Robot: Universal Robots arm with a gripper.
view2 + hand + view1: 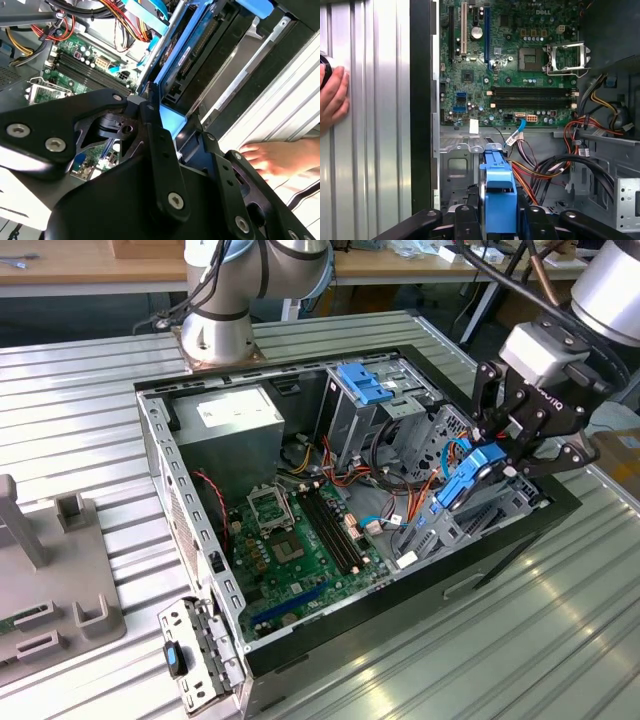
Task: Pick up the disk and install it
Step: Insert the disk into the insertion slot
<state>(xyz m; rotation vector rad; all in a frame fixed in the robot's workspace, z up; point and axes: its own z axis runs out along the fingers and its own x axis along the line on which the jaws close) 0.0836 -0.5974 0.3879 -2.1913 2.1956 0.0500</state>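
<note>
Since the disk point(468, 478) likely slides in edge-first, the tool point(505, 452) is clamped on its blue rail. It hangs over the drive cage point(440, 532).

The gripper point(500, 212) hides one end of the disk point(499, 175), and the first wrist view's edge cuts off a hand point(332, 100).

One disk point(468, 480), one open computer case point(420, 602), one motherboard point(300, 540), one hand point(332, 97).
</note>
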